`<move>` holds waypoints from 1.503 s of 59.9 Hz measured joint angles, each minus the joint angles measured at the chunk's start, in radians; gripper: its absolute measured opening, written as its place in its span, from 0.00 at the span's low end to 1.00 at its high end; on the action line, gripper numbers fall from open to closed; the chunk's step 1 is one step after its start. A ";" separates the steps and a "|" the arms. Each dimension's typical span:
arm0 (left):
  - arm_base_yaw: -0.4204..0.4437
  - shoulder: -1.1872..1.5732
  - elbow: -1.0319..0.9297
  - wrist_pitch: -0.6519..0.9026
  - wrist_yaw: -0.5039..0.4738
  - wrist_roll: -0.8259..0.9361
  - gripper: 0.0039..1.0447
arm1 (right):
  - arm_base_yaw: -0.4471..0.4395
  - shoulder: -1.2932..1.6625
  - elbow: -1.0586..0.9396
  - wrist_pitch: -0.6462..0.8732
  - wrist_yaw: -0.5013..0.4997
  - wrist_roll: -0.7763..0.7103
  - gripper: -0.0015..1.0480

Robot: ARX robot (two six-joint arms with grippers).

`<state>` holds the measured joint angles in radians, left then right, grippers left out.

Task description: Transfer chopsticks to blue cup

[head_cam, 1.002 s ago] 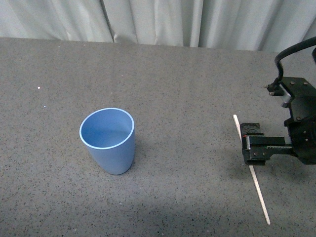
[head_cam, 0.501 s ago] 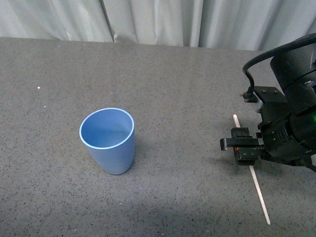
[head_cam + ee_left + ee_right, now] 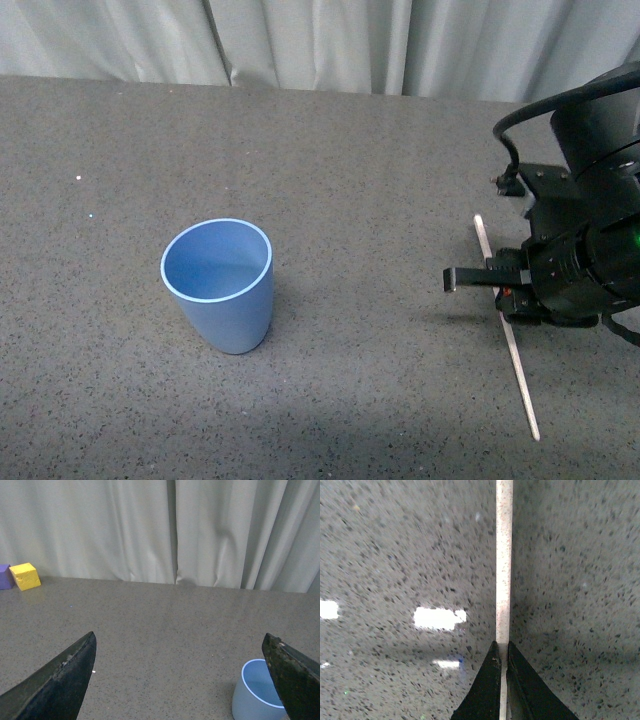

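I find the right end effector (image 3: 502, 650) clamped on the chopsticks (image 3: 521, 378) near mid-length, at the right of the bench (image 3: 380, 170), well apart from the blue cup (image 3: 225, 300). The left end effector (image 3: 179, 637) stands apart, empty. I judge the stick light, stiff and smooth; a mid-length hold balances it.

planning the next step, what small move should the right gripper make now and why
Probably lift straight up: the right gripper looks pinched on the chopsticks, which sit close to the table, and the blue cup stands upright well to its left.
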<state>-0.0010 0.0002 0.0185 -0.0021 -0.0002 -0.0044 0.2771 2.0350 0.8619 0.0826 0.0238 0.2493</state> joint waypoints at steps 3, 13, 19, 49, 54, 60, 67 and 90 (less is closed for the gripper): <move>0.000 0.000 0.000 0.000 0.000 0.000 0.94 | 0.006 -0.036 -0.030 0.073 0.010 -0.008 0.01; 0.000 0.000 0.000 0.000 0.000 0.000 0.94 | 0.040 -0.218 -0.127 0.417 -0.070 -0.041 0.01; 0.000 0.000 0.000 0.000 0.000 0.000 0.94 | 0.071 -0.286 -0.157 0.602 -0.193 -0.018 0.01; 0.000 0.000 0.000 0.000 0.000 0.000 0.94 | 0.285 -0.135 -0.064 0.933 -0.500 -0.028 0.01; 0.000 0.000 0.000 0.000 0.000 0.000 0.94 | 0.300 -0.083 -0.026 0.935 -0.505 -0.037 0.01; 0.000 0.000 0.000 0.000 0.000 0.000 0.94 | 0.312 -0.027 0.007 0.938 -0.500 -0.040 0.01; 0.000 0.000 0.000 0.000 0.000 0.000 0.94 | 0.319 0.023 0.018 0.951 -0.484 -0.041 0.01; 0.000 0.000 0.000 0.000 0.000 0.000 0.94 | 0.330 0.071 -0.006 0.981 -0.452 -0.056 0.01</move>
<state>-0.0010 0.0002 0.0185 -0.0021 -0.0006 -0.0040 0.6071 2.1059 0.8555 1.0634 -0.4282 0.1936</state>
